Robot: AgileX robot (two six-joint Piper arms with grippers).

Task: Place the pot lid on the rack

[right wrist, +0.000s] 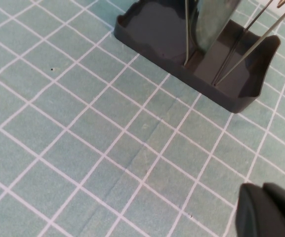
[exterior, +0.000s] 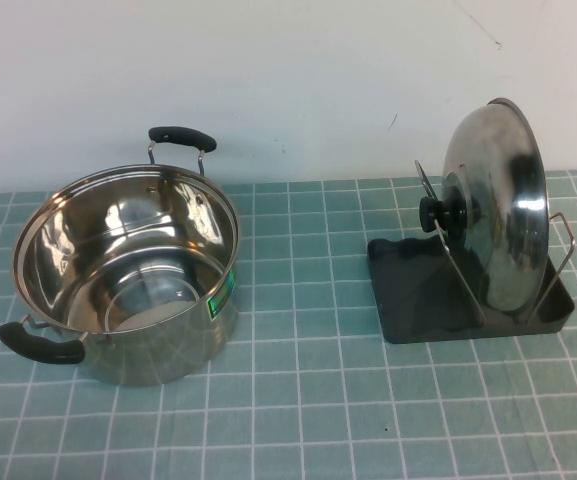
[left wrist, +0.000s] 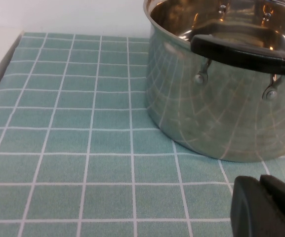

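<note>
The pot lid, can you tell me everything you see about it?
The pot lid is round, domed, shiny steel with a black knob at its centre. It stands on edge in the rack, held between the silver wire loops, knob facing the pot. Its lower rim sits in the dark tray. Neither gripper touches it: the left gripper is low beside the pot, and the right gripper is over the cloth short of the rack.
</note>
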